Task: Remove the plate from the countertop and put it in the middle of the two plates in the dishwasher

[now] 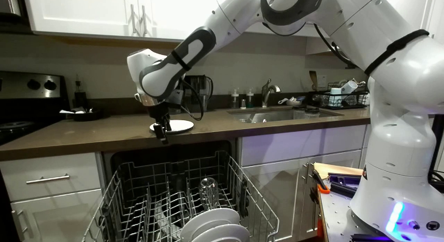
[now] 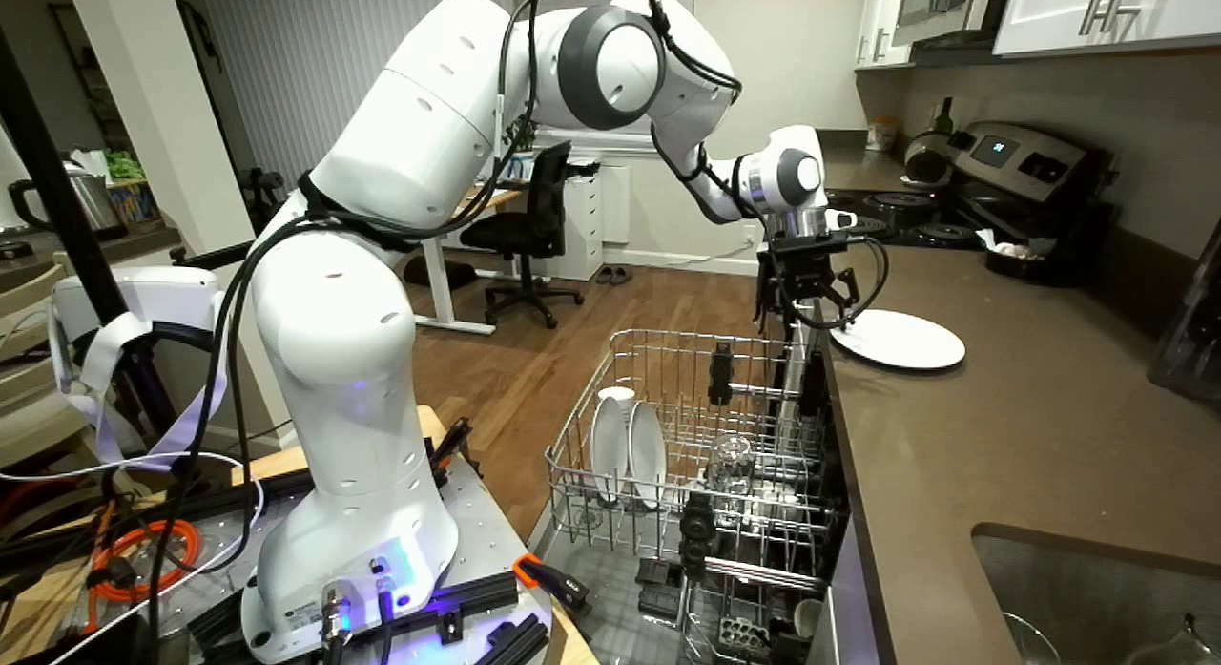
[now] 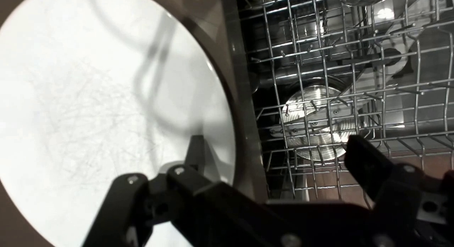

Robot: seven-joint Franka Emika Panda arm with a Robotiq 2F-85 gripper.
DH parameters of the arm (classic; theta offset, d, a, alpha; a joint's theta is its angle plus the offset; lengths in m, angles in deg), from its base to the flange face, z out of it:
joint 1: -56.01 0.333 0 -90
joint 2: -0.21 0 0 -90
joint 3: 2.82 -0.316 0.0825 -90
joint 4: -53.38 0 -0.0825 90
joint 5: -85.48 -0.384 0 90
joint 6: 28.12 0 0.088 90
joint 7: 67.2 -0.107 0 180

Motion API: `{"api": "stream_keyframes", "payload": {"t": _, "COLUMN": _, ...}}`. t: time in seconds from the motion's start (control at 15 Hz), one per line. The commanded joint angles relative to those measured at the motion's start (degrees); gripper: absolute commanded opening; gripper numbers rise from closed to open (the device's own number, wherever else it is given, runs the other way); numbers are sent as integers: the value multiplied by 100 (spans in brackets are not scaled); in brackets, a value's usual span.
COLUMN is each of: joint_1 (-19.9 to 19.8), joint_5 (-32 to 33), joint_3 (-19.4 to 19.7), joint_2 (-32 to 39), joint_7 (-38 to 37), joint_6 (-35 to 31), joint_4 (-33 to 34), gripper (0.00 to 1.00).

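The white plate (image 1: pixel 182 125) lies flat on the countertop (image 1: pixel 104 132), close to its front edge above the dishwasher. The plate also shows in an exterior view (image 2: pixel 906 341) and fills the left of the wrist view (image 3: pixel 88 98). My gripper (image 3: pixel 276 142) is open and empty at the counter edge. One finger is over the plate near its rim; the other is out over the dishwasher rack (image 3: pixel 321 45). I cannot tell if a finger touches the plate. The two plates (image 2: pixel 627 455) stand upright, side by side, in the pulled-out dishwasher rack; they also show in an exterior view (image 1: pixel 216 224).
A clear glass (image 1: pixel 208 193) stands in the rack near the two plates. A white cup (image 2: pixel 617 395) is behind them. The sink (image 1: pixel 270 116) and faucet (image 1: pixel 267 91) are along the counter. A dark pitcher (image 1: pixel 196 84) stands behind the plate. A stove (image 2: pixel 906 207) is at the far end.
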Motion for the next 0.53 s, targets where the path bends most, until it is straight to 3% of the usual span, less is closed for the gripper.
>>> {"api": "stream_keyframes", "payload": {"t": 0.0, "joint_1": -47, "joint_5": -213, "joint_3": -118, "joint_2": -125, "joint_7": 236, "joint_6": -23, "joint_4": -252, "gripper": 100}}
{"api": "stream_keyframes", "payload": {"t": 0.47, "joint_1": -36, "joint_5": -210, "joint_3": -179, "joint_2": -176, "joint_7": 282, "joint_6": -45, "joint_4": -324, "gripper": 100}}
